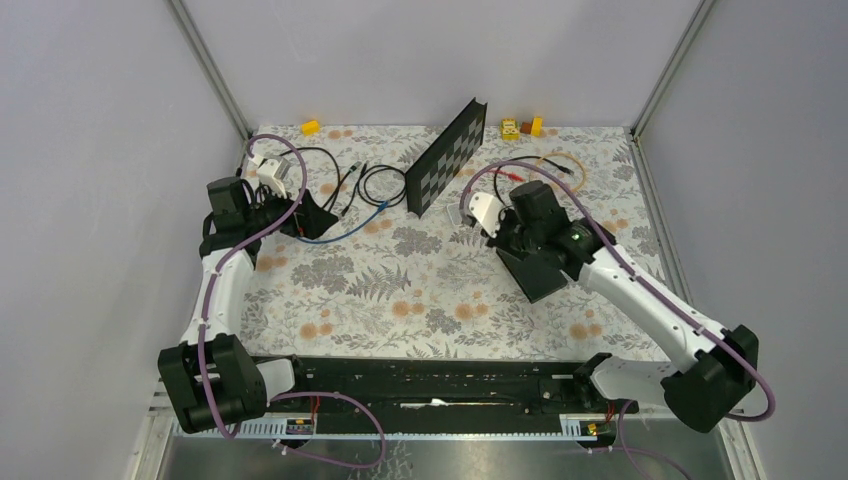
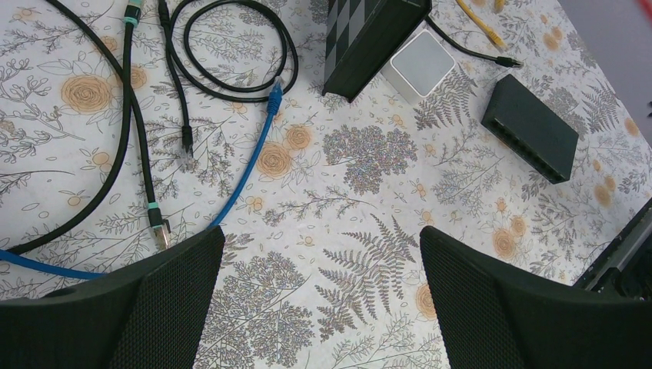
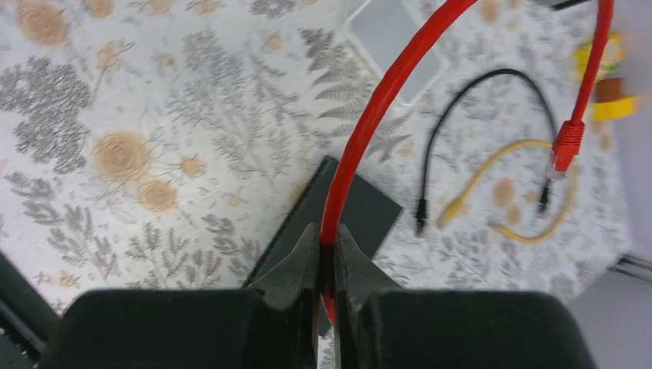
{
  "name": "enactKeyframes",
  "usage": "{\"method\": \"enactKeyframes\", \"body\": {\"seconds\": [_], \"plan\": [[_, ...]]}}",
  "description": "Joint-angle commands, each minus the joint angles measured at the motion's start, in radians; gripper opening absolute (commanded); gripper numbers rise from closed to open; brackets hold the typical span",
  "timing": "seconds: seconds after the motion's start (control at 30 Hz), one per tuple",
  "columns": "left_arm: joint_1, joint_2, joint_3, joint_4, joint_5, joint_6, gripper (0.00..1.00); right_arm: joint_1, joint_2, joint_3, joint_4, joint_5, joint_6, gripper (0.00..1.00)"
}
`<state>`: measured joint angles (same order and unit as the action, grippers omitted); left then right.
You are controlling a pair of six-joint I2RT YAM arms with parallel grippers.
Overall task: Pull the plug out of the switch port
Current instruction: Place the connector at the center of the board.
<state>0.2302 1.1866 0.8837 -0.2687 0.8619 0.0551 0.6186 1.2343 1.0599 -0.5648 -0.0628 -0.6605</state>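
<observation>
R gripper (image 3: 327, 234) pinching red cable (image 3: 369, 131) w/ switch (image 3: 370, 213) directly beneath it.

A floral cloth covers my desk (image 1: 400, 300). A black checkered board (image 1: 445, 157) stands on edge near the far edge, with a small pale grey pad (image 2: 419, 64) just beside its foot. Toward the far left corner lie looped black cables (image 2: 125, 100) and a blue cable (image 2: 246, 173). Toward the far right corner I see a yellow cable (image 3: 523, 144), a short black cable (image 3: 500, 71) and yellow blocks (image 1: 510, 127).
</observation>
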Motion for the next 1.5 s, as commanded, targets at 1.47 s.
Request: {"method": "enactKeyframes", "body": {"seconds": [1.47], "plan": [[0.003, -0.048, 0.016, 0.01, -0.013, 0.014, 0.99, -0.391, 1.193, 1.067, -0.094, 0.256, 0.36, 0.15]]}}
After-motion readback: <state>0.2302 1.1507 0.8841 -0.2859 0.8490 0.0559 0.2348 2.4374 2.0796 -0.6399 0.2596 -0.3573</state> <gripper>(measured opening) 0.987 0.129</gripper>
